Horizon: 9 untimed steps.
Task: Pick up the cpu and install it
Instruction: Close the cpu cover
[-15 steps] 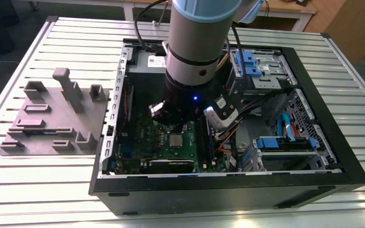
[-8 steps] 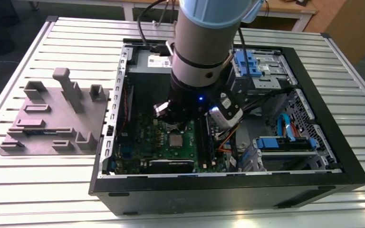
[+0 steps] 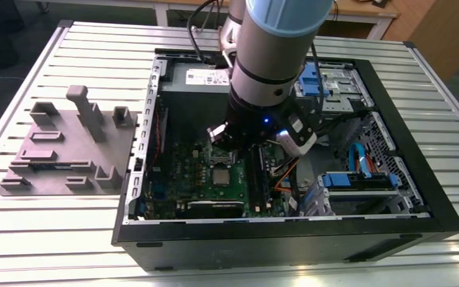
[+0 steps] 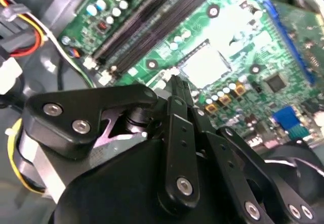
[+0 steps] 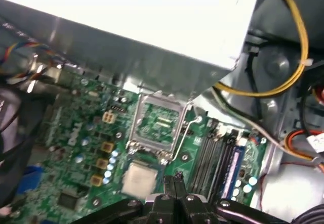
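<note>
Partly behind arm [image 3: 265, 72], socket frame [image 3: 223, 158]; cpu [image 3: 222, 177] alongside.

Open room above the motherboard [image 3: 174, 173]; the power supply box [image 3: 198, 81] walls one end, cables [image 3: 284, 178] crowd the exterior view's right.

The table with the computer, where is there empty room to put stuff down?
In the exterior view the table is bare on the near side of the grey tray and computer case, and past the tray's far side. Inside the case it is crowded: cables, the cpu on the motherboard, the pincer close above.
</note>
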Motion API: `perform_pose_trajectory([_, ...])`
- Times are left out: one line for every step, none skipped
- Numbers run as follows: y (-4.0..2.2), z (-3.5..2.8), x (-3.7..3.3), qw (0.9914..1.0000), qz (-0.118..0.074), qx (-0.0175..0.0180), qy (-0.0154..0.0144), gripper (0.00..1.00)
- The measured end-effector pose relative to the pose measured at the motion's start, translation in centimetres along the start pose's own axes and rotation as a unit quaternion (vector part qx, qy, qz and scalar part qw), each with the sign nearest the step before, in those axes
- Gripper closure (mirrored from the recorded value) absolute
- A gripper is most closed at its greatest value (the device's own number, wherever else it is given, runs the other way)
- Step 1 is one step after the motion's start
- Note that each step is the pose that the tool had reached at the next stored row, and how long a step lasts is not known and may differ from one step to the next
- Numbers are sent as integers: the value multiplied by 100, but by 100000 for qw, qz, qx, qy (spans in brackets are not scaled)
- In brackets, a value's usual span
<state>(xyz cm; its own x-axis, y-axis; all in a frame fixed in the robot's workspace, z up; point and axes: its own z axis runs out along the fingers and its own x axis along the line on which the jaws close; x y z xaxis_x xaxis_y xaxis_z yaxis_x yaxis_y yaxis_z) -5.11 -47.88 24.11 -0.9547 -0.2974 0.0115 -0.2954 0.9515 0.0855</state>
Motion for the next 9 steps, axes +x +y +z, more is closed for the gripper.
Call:
perform_pose_trajectory([2,8,-1,99999,-320,83,-255,90])
perform_pose_trajectory([1,14,-1,99995,-887,148,-398,90])
perform_pose_trajectory([0,20,-2,99985,-1671,185,-399,90])
perform_pose_trajectory([0,26,-2,99966,-2550,214,-392,90])
perform_pose_trajectory([-1,34,-2,99941,-3405,240,-397,90])
perform_pose_trajectory([-1,41,-2,99909,-4243,268,-393,90])
perform_pose_trajectory([-2,49,-2,99872,-5023,311,-429,90])
perform_pose_trajectory([-2,56,-1,99842,-5584,360,-522,90])
perform_pose_trajectory([-3,59,-1,99817,-5997,401,-653,90])
